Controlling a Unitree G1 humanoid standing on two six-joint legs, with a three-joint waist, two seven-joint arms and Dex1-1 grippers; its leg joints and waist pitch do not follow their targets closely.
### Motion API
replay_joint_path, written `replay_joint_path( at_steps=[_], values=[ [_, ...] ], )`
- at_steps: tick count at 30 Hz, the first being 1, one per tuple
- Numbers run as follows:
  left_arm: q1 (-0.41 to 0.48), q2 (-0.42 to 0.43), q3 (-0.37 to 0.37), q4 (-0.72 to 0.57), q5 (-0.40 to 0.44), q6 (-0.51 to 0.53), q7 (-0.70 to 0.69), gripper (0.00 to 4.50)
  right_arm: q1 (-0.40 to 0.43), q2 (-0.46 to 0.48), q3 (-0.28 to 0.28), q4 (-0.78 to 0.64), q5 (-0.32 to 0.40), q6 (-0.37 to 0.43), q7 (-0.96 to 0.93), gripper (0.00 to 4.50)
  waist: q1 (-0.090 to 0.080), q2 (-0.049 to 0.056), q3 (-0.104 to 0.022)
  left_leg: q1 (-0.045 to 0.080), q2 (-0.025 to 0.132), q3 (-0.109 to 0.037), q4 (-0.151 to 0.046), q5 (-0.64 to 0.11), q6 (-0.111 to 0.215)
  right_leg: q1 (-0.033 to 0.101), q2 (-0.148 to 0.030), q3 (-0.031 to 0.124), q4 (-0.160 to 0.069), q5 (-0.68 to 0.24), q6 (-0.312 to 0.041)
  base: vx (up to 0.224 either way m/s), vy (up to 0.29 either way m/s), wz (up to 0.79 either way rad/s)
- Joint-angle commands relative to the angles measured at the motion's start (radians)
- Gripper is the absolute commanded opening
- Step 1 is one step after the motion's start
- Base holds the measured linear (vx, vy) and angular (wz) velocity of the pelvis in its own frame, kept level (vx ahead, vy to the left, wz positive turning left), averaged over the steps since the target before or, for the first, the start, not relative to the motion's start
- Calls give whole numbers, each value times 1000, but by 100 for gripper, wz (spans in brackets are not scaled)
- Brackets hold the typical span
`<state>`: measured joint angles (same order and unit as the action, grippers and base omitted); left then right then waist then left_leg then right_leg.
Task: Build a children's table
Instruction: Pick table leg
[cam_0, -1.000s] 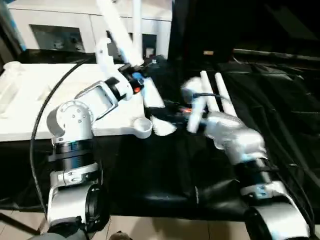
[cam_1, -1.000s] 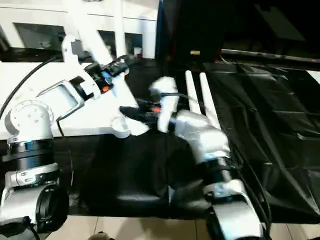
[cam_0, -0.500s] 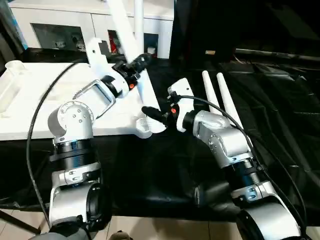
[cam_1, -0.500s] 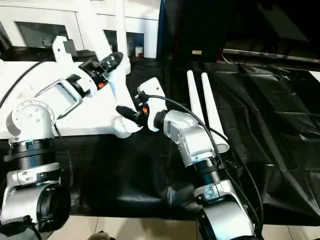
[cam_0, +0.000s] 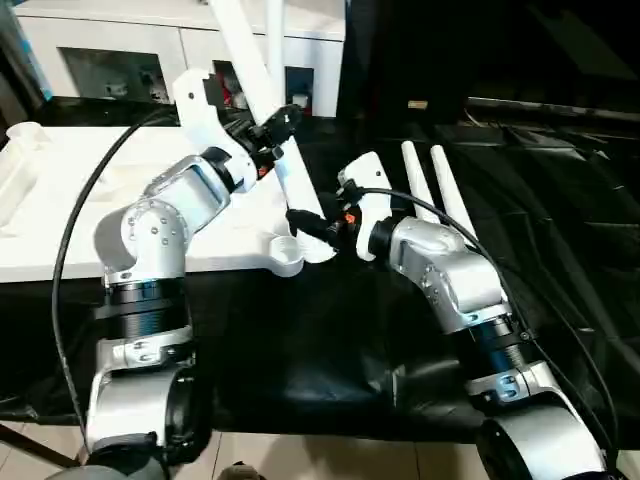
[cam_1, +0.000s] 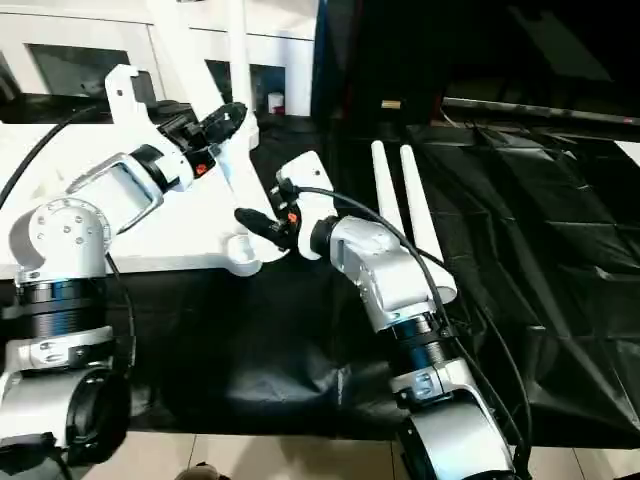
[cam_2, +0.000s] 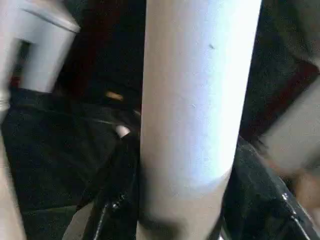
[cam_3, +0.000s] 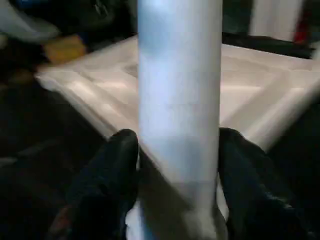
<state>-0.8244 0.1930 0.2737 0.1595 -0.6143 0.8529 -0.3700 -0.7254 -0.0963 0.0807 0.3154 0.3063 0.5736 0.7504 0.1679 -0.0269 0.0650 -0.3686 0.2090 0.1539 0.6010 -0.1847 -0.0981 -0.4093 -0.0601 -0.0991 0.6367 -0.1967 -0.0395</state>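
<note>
Both end effectors, left (cam_0: 272, 128) & right (cam_0: 303, 222), clamped on tilted leg (cam_0: 262, 95) over tabletop (cam_0: 60, 205) socket.

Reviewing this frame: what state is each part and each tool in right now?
Tabletop: lying underside up on the black cloth.
Tilted leg: leaning, lower end at the near corner socket.
Two spare legs: lying side by side, untouched.
Left tool: around the tilted leg.
Right tool: straddling that leg's lower end.

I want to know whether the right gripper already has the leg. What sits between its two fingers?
The right wrist view shows the white leg filling the gap between the right gripper's black fingers.
</note>
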Motion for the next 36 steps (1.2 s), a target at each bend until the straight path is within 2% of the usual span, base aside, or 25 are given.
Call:
replay_joint_path(
  at_steps=[1,2,3,4,6,10,11,12,16,17,19,22,24,28,30,32,34,36],
  values=[
    [12,42,-59,-55,-39,60,-108,187,-30,-42,-40,-52,81,89,83,297,-4,7,-80,10,20,0,-66,-77,-6,70,-80,64,-64,-35,-142,0,0,0],
    [12,43,-60,-56,-39,61,-110,186,-30,-43,-41,-52,83,91,85,304,-1,11,-80,8,23,0,-65,-76,-8,69,-82,65,-62,-32,-145,0,0,0],
    [17,76,-81,-79,-62,92,-169,185,-29,-77,-57,-66,118,146,127,310,-1,10,-77,9,21,0,-66,-81,-7,68,-81,65,-65,-41,-146,0,0,0],
    [12,85,-77,-92,-88,114,-191,185,-30,-100,-62,-66,136,181,154,311,2,8,-80,8,21,0,-65,-75,-9,72,-83,64,-61,-40,-148,0,0,0],
    [3,93,-67,-111,-131,139,-220,185,-30,-130,-60,-66,156,216,193,311,2,8,-80,6,19,2,-63,-73,-13,74,-82,64,-62,-37,-157,0,0,0],
    [-6,103,-63,-136,-182,162,-267,185,-24,-173,-32,-79,169,262,241,311,5,9,-78,3,19,1,-64,-87,-18,75,-84,63,-68,-78,-148,0,0,0],
    [-10,100,-55,-136,-192,168,-267,185,-22,-185,-17,-84,170,279,253,294,4,6,-78,1,15,2,-63,-89,-20,76,-82,62,-72,-105,-136,0,0,0],
    [-16,95,-44,-137,-208,172,-268,185,-15,-201,10,-93,166,304,262,285,5,9,-79,2,16,1,-63,-88,-22,76,-83,62,-72,-112,-133,0,0,0],
    [-22,85,-24,-131,-226,173,-267,185,1,-212,46,-104,152,320,266,263,5,9,-81,2,17,0,-61,-77,-25,73,-82,62,-71,-102,-127,0,0,0],
    [-23,85,-21,-131,-232,177,-268,185,4,-216,56,-108,152,326,269,240,6,9,-81,2,17,0,-61,-72,-26,74,-81,61,-70,-93,-129,0,0,0],
    [-24,90,-22,-130,-236,182,-272,185,6,-219,70,-108,146,330,266,236,7,10,-82,2,18,-1,-61,-68,-27,74,-80,61,-68,-80,-132,0,0,0],
    [-23,98,-22,-128,-251,185,-273,185,-2,-212,64,-93,143,331,245,205,8,12,-83,3,18,-1,-60,-72,-28,73,-81,61,-67,-66,-137,0,0,0],
    [-24,99,-20,-127,-255,186,-272,185,-9,-204,53,-81,143,326,228,199,8,11,-82,2,17,0,-61,-79,-30,74,-81,61,-69,-75,-136,0,0,0],
    [-21,98,-24,-124,-236,167,-258,185,-20,-179,26,-58,135,297,179,196,7,12,-82,2,18,-1,-62,-84,-35,74,-82,61,-70,-92,-131,0,0,0],
    [-17,92,-40,-110,-176,126,-207,241,-25,-156,13,-51,127,274,133,195,7,13,-82,2,19,-2,-63,-80,-38,73,-82,61,-69,-85,-129,0,0,0],
    [-17,82,-47,-93,-127,98,-152,258,-28,-138,8,-49,117,259,99,195,6,14,-83,5,20,-2,-62,-76,-44,71,-80,61,-65,-63,-133,0,0,0],
    [-16,79,-47,-91,-120,94,-141,273,-28,-134,8,-50,115,257,93,195,7,13,-83,5,18,-2,-62,-77,-46,74,-82,61,-66,-65,-129,0,0,0],
    [-6,54,-54,-81,-69,73,-55,289,-27,-111,12,-55,99,243,52,195,6,14,-84,3,20,-4,-63,-71,-53,75,-81,62,-64,-46,-125,0,0,0]
  ],
)
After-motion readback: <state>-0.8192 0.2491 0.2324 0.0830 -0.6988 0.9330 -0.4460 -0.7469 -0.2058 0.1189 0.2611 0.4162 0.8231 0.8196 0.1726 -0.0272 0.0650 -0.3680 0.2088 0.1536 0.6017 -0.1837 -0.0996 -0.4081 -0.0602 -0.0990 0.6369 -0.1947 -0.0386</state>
